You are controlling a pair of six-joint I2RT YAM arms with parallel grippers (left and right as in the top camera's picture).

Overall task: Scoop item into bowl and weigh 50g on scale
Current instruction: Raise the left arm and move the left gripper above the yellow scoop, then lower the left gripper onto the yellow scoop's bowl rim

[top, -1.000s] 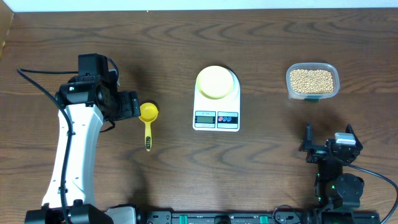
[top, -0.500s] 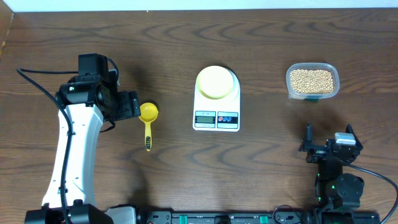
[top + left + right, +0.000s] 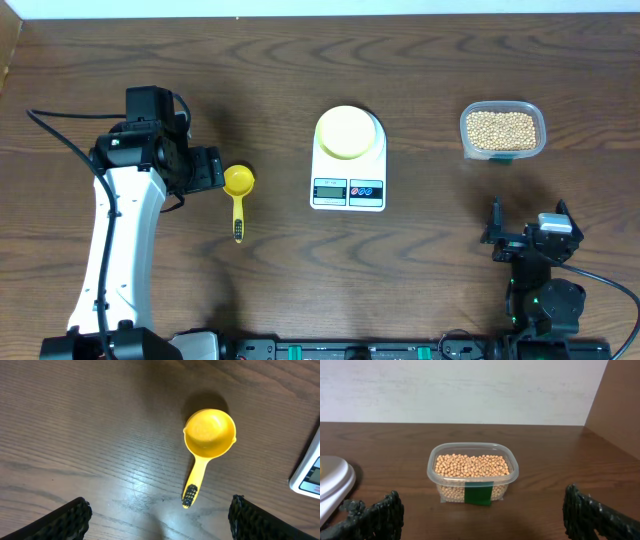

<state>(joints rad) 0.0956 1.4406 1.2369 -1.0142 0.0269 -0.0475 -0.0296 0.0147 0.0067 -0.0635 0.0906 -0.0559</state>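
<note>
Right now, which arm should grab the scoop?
Left. Its jaws stand open with the yellow scoop just ahead of them; the right arm is far off, by the bean tub.

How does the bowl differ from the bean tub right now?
The bowl is round and opaque pale yellow-green; the tub is a clear rounded rectangle with a green label.
The bowl sits on the scale; the tub stands directly on the table.
The bowl looks empty; the tub is full of beans.
Both are upright and open-topped.
</note>
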